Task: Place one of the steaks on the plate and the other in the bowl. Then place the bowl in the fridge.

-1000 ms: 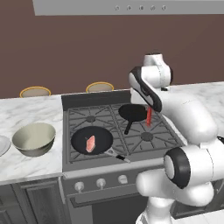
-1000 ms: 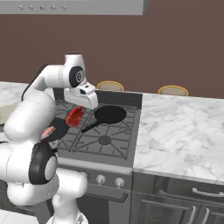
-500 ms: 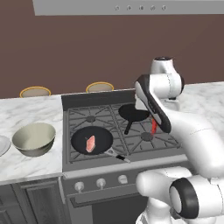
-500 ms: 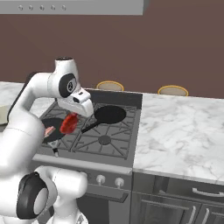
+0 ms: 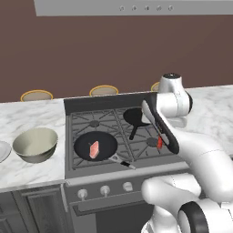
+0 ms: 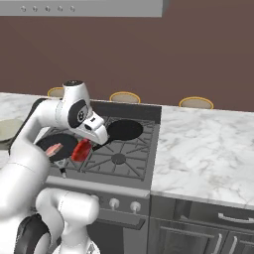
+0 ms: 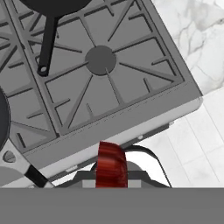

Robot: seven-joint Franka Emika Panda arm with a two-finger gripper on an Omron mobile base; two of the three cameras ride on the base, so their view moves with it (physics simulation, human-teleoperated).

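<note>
A bright red steak (image 5: 160, 143) hangs over the stove's front right burner (image 7: 100, 60), and my gripper (image 5: 160, 138) is shut on it. From the right base view the red steak (image 6: 81, 150) dangles below the gripper (image 6: 86, 144); in the hand view the red steak (image 7: 111, 165) sits between the fingertips. The paler pink steak (image 5: 94, 149) lies in the large black pan (image 5: 103, 139) on the front left burner. The beige bowl (image 5: 35, 144) stands on the counter left of the stove. Only the plate's rim (image 5: 2, 151) peeks in at the far left edge.
A small black pan (image 5: 136, 116) sits on the back right burner with its handle (image 7: 46, 48) pointing forward. Yellow-rimmed discs (image 5: 103, 90) line the back wall. Marble counter (image 6: 203, 144) stretches right of the stove. The big pan's handle (image 5: 123, 161) juts toward the stove front.
The arm has swung the red steak from above the small back pan forward and down, over the front right burner. The grip stays shut; the pink steak, bowl and pans have not moved.
</note>
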